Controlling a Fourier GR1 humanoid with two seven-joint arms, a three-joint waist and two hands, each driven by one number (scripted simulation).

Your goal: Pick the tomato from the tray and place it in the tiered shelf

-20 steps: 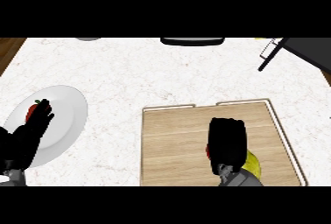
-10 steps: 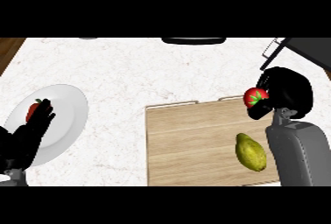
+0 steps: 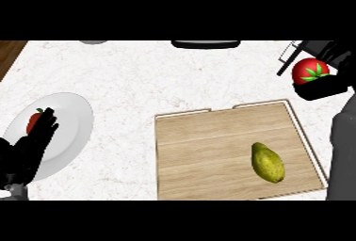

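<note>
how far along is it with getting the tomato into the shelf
Done: the tomato is off the wooden tray, where only a yellow-green fruit lies. In hand: the right hand carries it beside the dark shelf frame. Left: setting it inside and letting go.

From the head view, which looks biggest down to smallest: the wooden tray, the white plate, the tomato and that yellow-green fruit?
1. Wooden tray, clearly largest.
2. White plate, partly hidden by the left hand.
3. Yellow-green fruit.
4. Tomato, held by the right hand; it is lifted nearer the camera, so the last two are unsure.
</note>
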